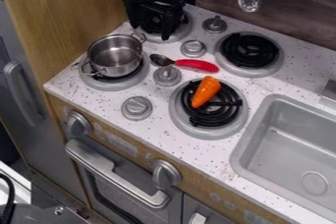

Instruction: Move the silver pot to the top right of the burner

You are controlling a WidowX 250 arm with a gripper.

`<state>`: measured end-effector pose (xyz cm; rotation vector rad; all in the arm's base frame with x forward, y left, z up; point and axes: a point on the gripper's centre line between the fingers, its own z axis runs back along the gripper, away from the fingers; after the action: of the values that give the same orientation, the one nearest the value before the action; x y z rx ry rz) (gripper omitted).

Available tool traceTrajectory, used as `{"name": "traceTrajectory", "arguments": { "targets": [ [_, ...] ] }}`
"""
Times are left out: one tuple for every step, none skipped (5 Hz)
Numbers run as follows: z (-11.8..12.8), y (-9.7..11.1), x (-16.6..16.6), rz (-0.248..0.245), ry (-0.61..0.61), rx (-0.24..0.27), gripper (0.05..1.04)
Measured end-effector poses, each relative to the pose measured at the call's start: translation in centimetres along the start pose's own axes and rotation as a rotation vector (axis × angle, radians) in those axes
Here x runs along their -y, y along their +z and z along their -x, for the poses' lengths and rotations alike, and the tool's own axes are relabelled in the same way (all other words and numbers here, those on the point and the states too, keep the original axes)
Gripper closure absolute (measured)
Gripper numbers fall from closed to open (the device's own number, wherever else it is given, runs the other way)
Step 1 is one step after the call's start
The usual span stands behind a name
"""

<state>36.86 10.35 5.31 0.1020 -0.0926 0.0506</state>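
The black gripper [154,20] hangs at the upper left over the back left burner [179,33], its two fingers apart and nothing seen between them. In front of it and slightly to the left, the silver pot [115,57] stands upright on the front left burner [113,83], with a thin handle on either side. The pot looks empty inside, and the gripper is apart from it. At the back right is another burner [250,51] with a black coil and nothing on it.
An orange carrot [206,92] lies on the front right burner [189,123]. A red-handled spoon [195,65] lies between the burners, among several grey knobs [193,48]. The sink [293,142] is at the right, and a wooden panel [72,16] rises beside the pot.
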Motion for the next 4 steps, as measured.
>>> {"name": "traceTrajectory", "arguments": {
  "targets": [
    [0.6, -1.5, 0.2, 0.008, 0.000, -0.044, 0.085],
    [1.0, -2.5, -0.5, -0.001, 0.036, -0.072, 0.085],
    [1.4, -3.6, -0.6, -0.004, 0.066, -0.102, 0.085],
    [1.1, -4.6, -1.1, -0.011, 0.093, -0.110, 0.085]
  ]
}}
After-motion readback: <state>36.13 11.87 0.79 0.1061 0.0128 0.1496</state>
